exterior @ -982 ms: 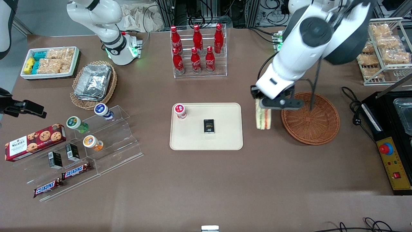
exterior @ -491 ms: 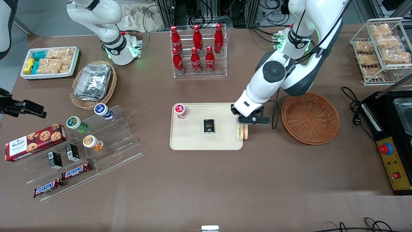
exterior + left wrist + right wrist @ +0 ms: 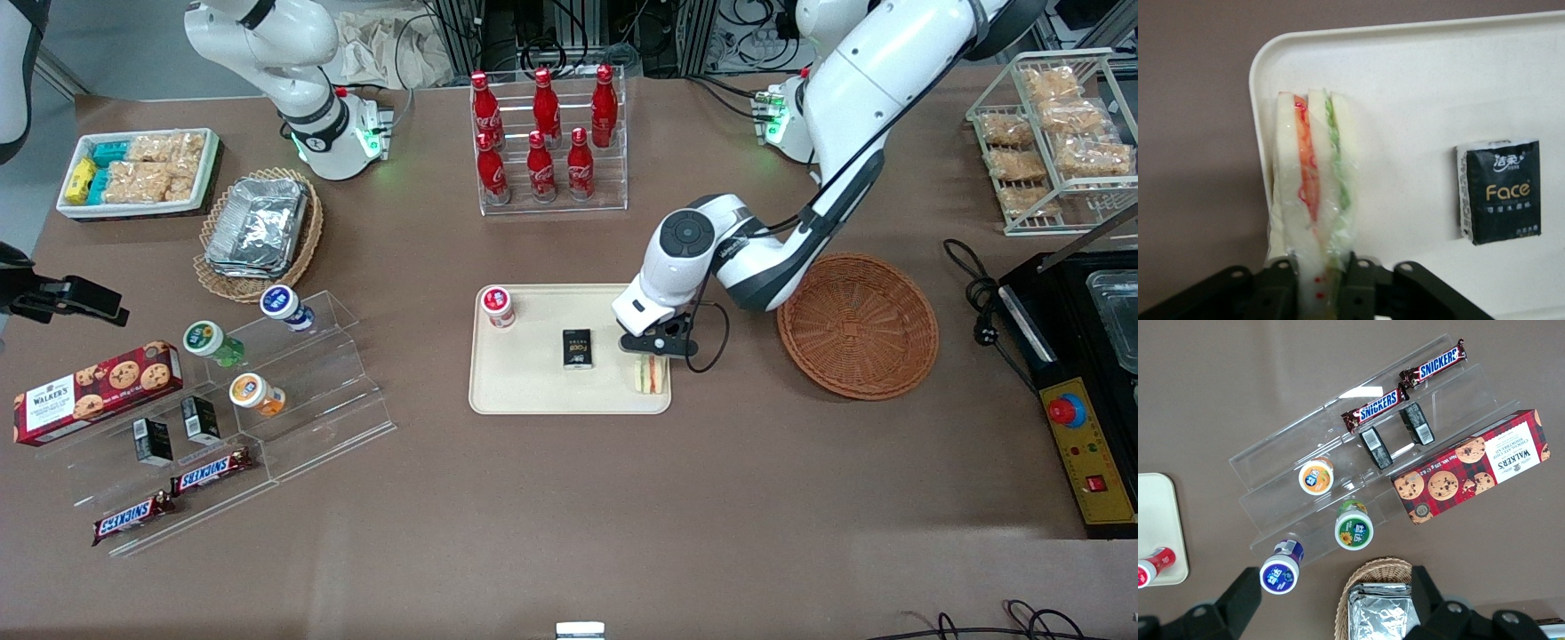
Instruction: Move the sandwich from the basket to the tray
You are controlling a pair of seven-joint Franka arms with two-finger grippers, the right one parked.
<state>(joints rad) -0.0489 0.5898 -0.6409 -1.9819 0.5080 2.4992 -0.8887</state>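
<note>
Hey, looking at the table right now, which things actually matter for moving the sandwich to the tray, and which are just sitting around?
Part of the job:
- sandwich, held by the gripper over the tray's edge
- tray
- basket, holding nothing

Just lying about:
- black tissue pack on the tray
- red-capped bottle on the tray
- cola bottles
- Snickers bars
- cookie box

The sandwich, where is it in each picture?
Front view: the sandwich is held by the hand over the tray, at its edge nearest the basket.
Left wrist view: the sandwich is gripped by the hand, at the tray's rim.
Right wrist view: not in it.
Shared landmark: the black tissue pack on the tray.
</note>
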